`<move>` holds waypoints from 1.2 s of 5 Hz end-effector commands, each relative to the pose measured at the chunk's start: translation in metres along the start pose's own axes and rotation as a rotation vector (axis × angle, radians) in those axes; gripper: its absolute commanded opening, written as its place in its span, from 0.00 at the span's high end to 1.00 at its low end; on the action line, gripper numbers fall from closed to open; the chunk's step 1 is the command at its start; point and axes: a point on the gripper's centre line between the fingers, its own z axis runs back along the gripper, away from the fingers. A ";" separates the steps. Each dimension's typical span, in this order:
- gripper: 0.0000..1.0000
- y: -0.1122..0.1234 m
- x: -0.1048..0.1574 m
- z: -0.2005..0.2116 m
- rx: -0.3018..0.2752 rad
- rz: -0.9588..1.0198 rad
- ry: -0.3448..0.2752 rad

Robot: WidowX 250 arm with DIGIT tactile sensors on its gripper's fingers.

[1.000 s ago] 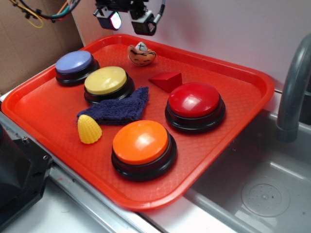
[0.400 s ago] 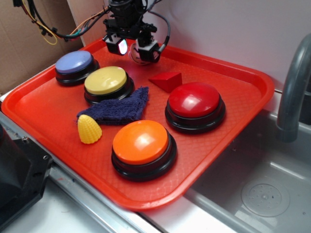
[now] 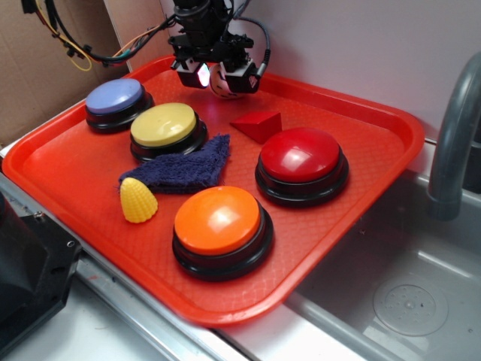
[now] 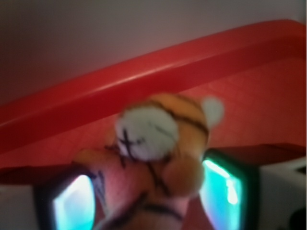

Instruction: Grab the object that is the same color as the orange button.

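The black robot hand (image 3: 217,75) hangs over the far edge of the red plastic tray (image 3: 391,128), near its far left corner, with its two fingers on either side of the small orange curved toy (image 3: 222,81) with black drawn lines and a white top. In the exterior view only a pale and orange sliver of the toy shows between the fingers. In the blurred wrist view the toy (image 4: 158,158) fills the gap between the two glowing finger pads (image 4: 72,206), its white patch with a dark cross turned toward the camera, and the pads are still wide apart and only starting to close, so the hand is not yet clamped on it; whether the toy touches the tray floor or is clear of it cannot be told. The large round orange-domed push button on a black base (image 3: 219,226) sits near the tray's near edge, well apart from the toy. A red-domed button (image 3: 301,164) stands toward the right edge, a yellow-domed button (image 3: 166,129) and a lavender-blue-domed button (image 3: 116,102) toward the left. A red wedge block (image 3: 257,123) lies just beside the hand, a dark blue cloth (image 3: 189,168) lies in the middle touching the yellow-domed button, and a yellow corn piece (image 3: 138,200) stands at the cloth's near end.
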 end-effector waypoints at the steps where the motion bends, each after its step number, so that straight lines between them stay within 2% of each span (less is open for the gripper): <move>1: 1.00 0.008 -0.006 0.019 0.060 -0.023 -0.028; 2: 1.00 0.019 -0.024 0.073 0.104 -0.007 0.000; 3: 1.00 0.024 -0.056 0.134 0.133 0.005 0.068; 4: 1.00 0.023 -0.090 0.190 0.128 -0.068 0.149; 5: 1.00 0.014 -0.117 0.216 0.120 -0.235 0.167; 6: 1.00 0.010 -0.128 0.229 0.071 -0.332 0.234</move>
